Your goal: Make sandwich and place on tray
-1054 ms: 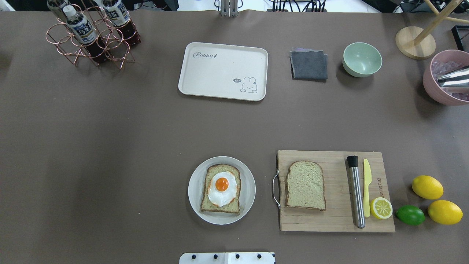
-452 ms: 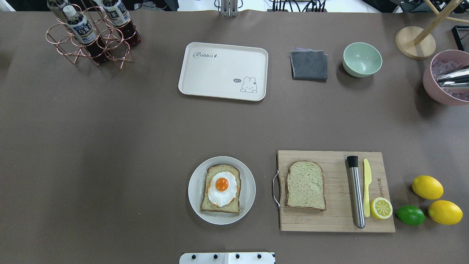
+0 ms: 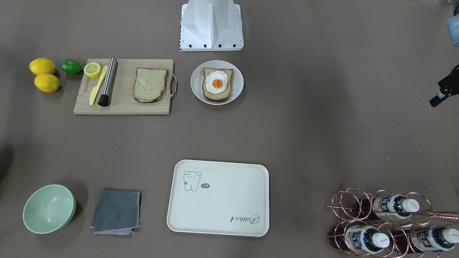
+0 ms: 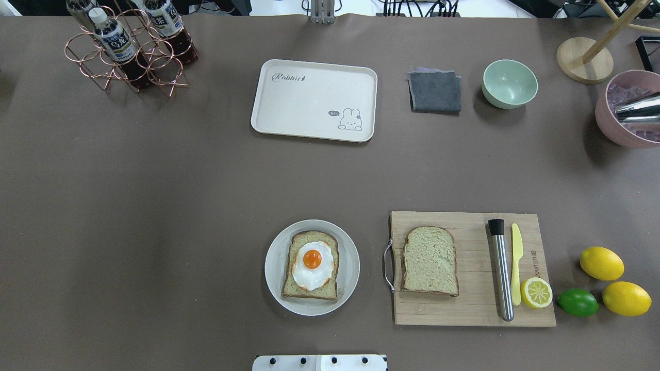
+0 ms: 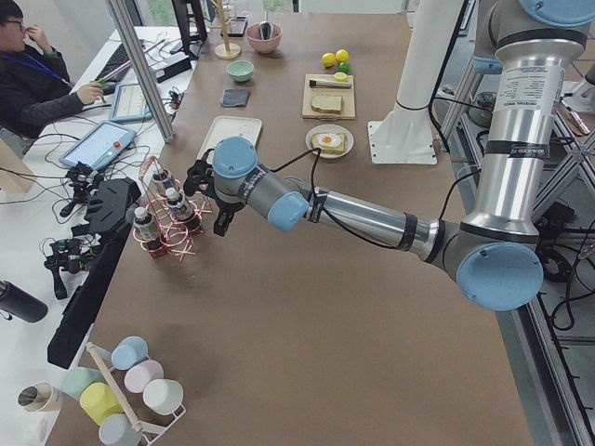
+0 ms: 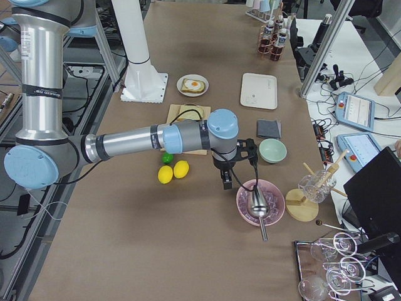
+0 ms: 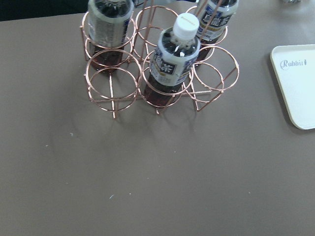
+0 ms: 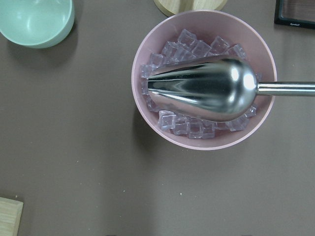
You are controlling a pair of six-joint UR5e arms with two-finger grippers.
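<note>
One bread slice (image 4: 295, 288) with a fried egg (image 4: 312, 262) on top lies on a small round white plate (image 4: 273, 268). A second bare bread slice (image 4: 430, 260) lies on the wooden cutting board (image 4: 474, 309). The cream tray (image 4: 309, 98) stands empty at the table's far middle. My left gripper (image 5: 206, 195) hangs by the bottle rack (image 5: 165, 218), far from the bread; I cannot tell whether it is open or shut. My right gripper (image 6: 238, 166) hangs by the pink bowl (image 6: 260, 204); it is open.
The bottle rack (image 4: 129, 49) stands far left. A grey cloth (image 4: 435, 91) and green bowl (image 4: 509, 83) sit right of the tray. The pink bowl (image 8: 147, 118) holds ice and a metal scoop (image 8: 206, 88). A muddler (image 4: 501, 270), yellow knife (image 4: 516, 263), lemon half (image 4: 536, 292), lemons (image 4: 601, 263) and lime (image 4: 577, 302) lie near right.
</note>
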